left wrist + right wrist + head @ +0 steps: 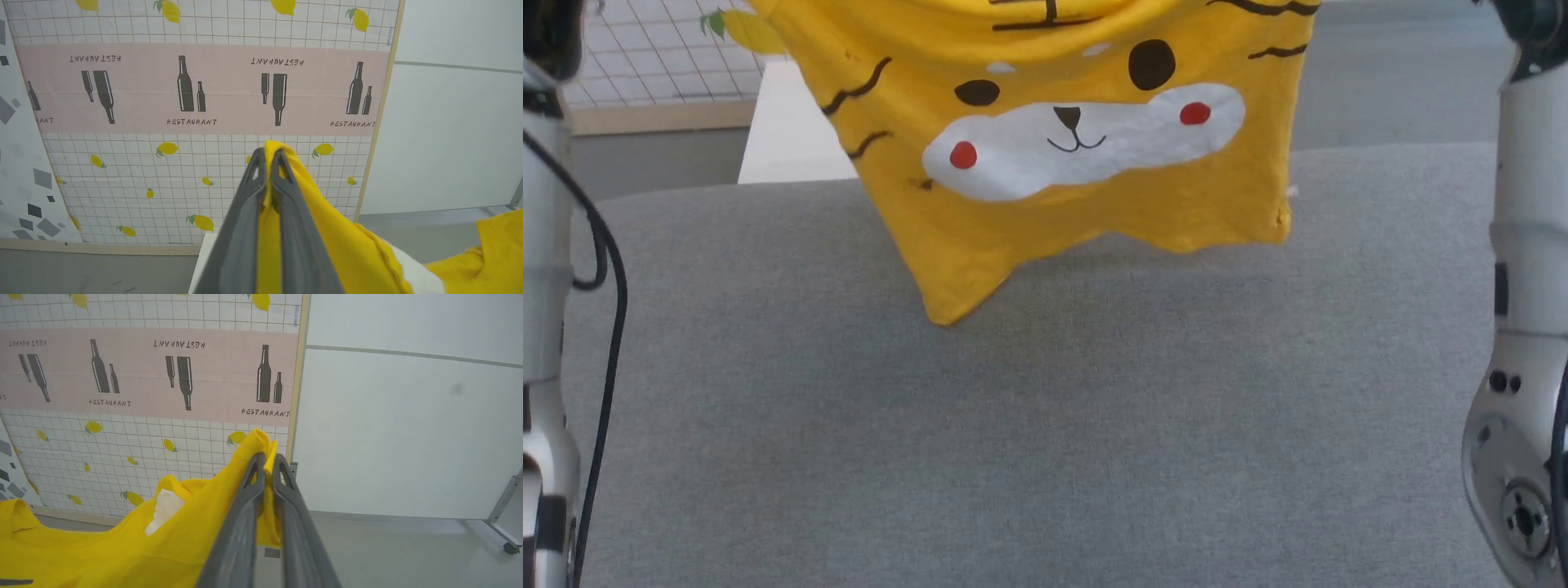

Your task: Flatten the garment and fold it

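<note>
Left wrist view: garment (327, 228), "RESTAURANT" banner (229, 90)

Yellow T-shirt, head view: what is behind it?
A white surface and a grid-patterned panel show at its left; the rest behind the T-shirt is covered.

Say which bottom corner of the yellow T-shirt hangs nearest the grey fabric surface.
The pointed corner on the robot's left; the right-hand corner sits higher in the head view.

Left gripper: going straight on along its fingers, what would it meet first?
Probably the lemon-print panel behind; the left gripper, shut on the garment, has open air before it, though depth is unclear.
</note>
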